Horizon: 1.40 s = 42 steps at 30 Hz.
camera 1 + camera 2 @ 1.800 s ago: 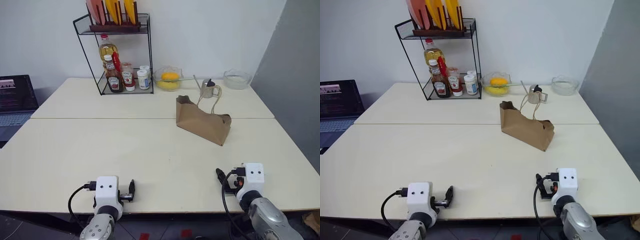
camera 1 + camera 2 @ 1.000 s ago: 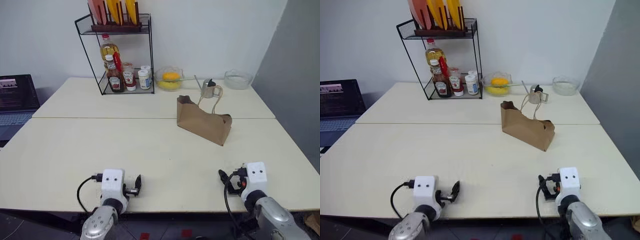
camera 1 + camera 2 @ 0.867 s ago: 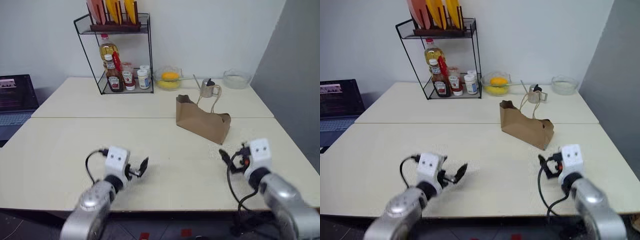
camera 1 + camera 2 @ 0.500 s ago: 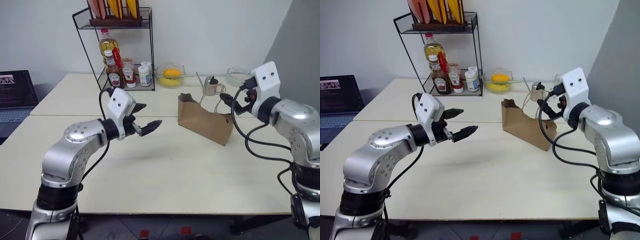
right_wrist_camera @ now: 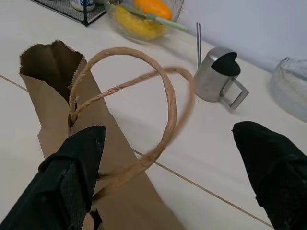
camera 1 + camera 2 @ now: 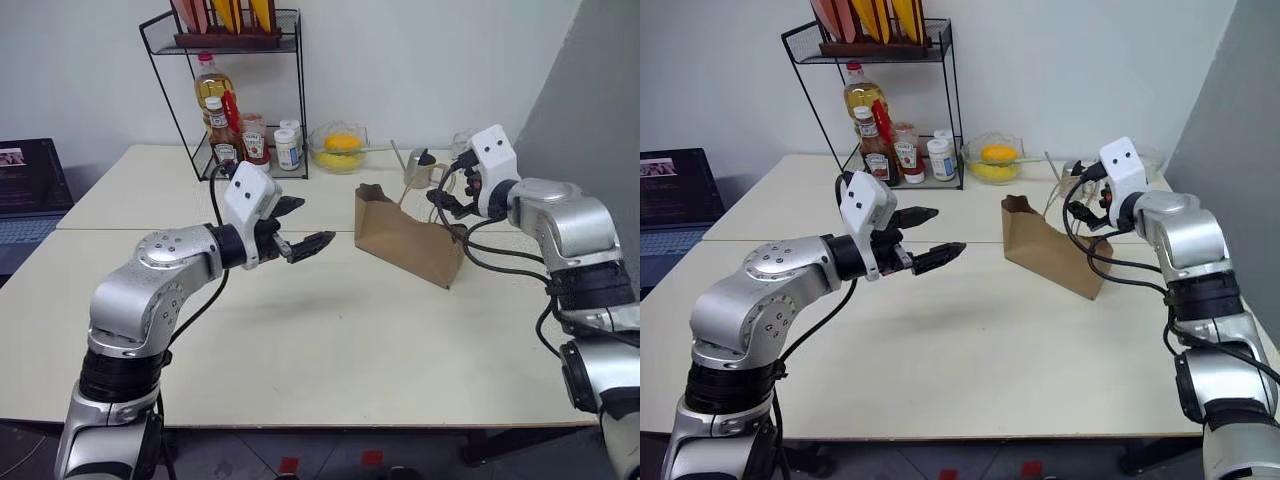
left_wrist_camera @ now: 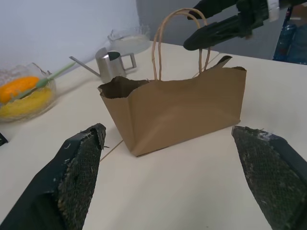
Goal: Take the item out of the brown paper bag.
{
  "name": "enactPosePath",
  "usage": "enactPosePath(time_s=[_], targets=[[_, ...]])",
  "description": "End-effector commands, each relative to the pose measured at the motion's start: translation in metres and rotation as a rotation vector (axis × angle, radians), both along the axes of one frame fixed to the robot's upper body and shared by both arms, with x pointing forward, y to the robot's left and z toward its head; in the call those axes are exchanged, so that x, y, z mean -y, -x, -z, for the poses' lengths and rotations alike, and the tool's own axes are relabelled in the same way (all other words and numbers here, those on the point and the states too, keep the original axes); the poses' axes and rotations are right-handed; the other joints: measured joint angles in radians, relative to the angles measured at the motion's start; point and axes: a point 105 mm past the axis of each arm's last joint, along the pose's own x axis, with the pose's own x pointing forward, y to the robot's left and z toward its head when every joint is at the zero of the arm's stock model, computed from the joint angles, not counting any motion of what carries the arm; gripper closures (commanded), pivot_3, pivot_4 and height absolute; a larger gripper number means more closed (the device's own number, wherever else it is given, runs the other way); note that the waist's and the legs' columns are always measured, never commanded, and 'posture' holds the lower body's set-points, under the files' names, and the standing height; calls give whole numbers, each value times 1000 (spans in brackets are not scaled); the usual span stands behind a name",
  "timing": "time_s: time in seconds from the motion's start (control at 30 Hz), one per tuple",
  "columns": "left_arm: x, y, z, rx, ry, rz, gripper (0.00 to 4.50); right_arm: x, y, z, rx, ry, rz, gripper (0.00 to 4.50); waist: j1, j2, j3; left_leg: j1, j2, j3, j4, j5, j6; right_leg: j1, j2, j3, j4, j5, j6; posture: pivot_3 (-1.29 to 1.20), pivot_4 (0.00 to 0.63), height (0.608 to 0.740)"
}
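Observation:
The brown paper bag [image 6: 405,240] stands creased on the table's right half, its torn mouth [image 5: 50,57] open and dark inside. The item is hidden from view. Beige cord handles [image 5: 144,96] loop up from the bag's right end. My left gripper [image 6: 312,225] hovers open above the table just left of the bag and points at it; the bag [image 7: 177,110] sits between its fingers [image 7: 79,177] in the left wrist view. At the handles, my right gripper [image 6: 442,190] is open, with the loops in front of its fingers [image 5: 72,177]. Whether it touches them I cannot tell.
A black wire rack [image 6: 250,100] with bottles stands at the back left. Behind the bag are a glass bowl of yellow fruit [image 6: 342,150] and a small metal pitcher [image 6: 418,170]. A laptop [image 6: 25,190] sits far left. A grey wall closes the right side.
Both arms have risen from the table's front edge and reached forward. The left gripper came up beside the bag; the right gripper moved in to the handles. Both stayed open.

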Motion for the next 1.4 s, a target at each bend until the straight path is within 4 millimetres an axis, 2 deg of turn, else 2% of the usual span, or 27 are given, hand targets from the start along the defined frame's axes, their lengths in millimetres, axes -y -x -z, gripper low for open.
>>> enactPosePath(time_s=[0.03, 0.13, 0.3, 0.4, 0.47, 0.5, 0.6, 0.83, 0.9, 1.03, 1.17, 1.27, 1.4], targets=[[-5, 6, -15, 62, 38, -24, 34, -19, -2, -22, 65, 60, -110, 0, -1, 0, 0, 0, 0, 0, 0, 0, 0, 0, 0, 0, 0, 0, 0, 0, 150, 740], [-7, 7, -19, 71, 57, -37, 0, -23, -7, -19, 61, 97, -142, 587, -2, 0, 0, 0, 0, 0, 0, 0, -1, 0, 0, 0, 0, 0, 0, 0, 150, 740], [-9, 9, -22, 85, 68, -55, 0, -24, -15, -21, 76, 129, -157, 2445, 0, 0, 0, -1, 0, 0, 2, 1, -3, 0, 0, 0, 1, 0, 0, 0, 150, 740], [-11, 10, -22, 92, 68, -71, 0, -23, -17, -31, 136, 193, -166, 3570, -1, 0, 0, -1, 0, 0, 3, 1, -3, 0, 0, 0, 1, 0, 0, 0, 150, 740], [-13, 10, -22, 96, 70, -82, 0, -23, -17, -43, 223, 296, -169, 4316, -2, 0, 0, -1, 0, 0, 3, 1, -3, 0, 0, 0, 1, 0, 0, 0, 150, 740], [-14, 10, -23, 98, 72, -87, 0, -24, -17, -49, 278, 374, -177, 4454, -2, 0, 0, -1, 0, 0, 3, 2, -3, 0, 0, 0, 1, 0, 0, 0, 150, 740], [-15, 9, -24, 105, 73, -97, 0, -28, -15, -65, 398, 525, -201, 4454, -2, 0, 0, 0, 0, 0, 3, 2, -3, 0, 0, 0, 1, 0, 0, 0, 150, 740], [-20, 6, -25, 106, 71, -117, 0, -52, -4, -91, 596, 632, -270, 4454, -3, 0, 0, -1, 0, 0, 4, 2, -3, 0, 0, 1, 2, 1, 0, 0, 150, 740], [-24, 5, -24, 103, 72, -131, 0, -59, -2, -97, 641, 618, -281, 4454, -6, 0, 0, -1, 0, 0, 4, 2, -3, 0, 0, 1, 2, 1, 0, 0, 150, 740], [-47, 1, -20, 99, 47, -212, 0, -91, 5, -122, 771, 465, -296, 4454, -24, 0, 0, 0, 1, 1, 3, 2, -3, -1, 0, 1, 3, 1, 0, 0, 150, 740], [-69, 3, -25, 111, 24, -273, 0, -121, 4, -137, 816, 385, -298, 4454, -35, 0, 0, 0, 0, 1, 4, 2, -4, -4, 0, 2, 8, 1, -1, 0, 150, 740], [-79, 7, -28, 114, 13, -296, 0, -140, 5, -140, 819, 324, -319, 4454, -41, 0, 0, 0, 0, 1, 4, 2, -4, -4, 0, 1, 10, 1, -1, 0, 150, 740], [-96, 15, -28, 108, -24, -332, 0, -162, 5, -134, 799, 286, -346, 4454, -40, 0, 0, 1, 0, 0, 6, 2, -4, -3, 0, 1, 12, 1, -1, 0, 150, 740]])
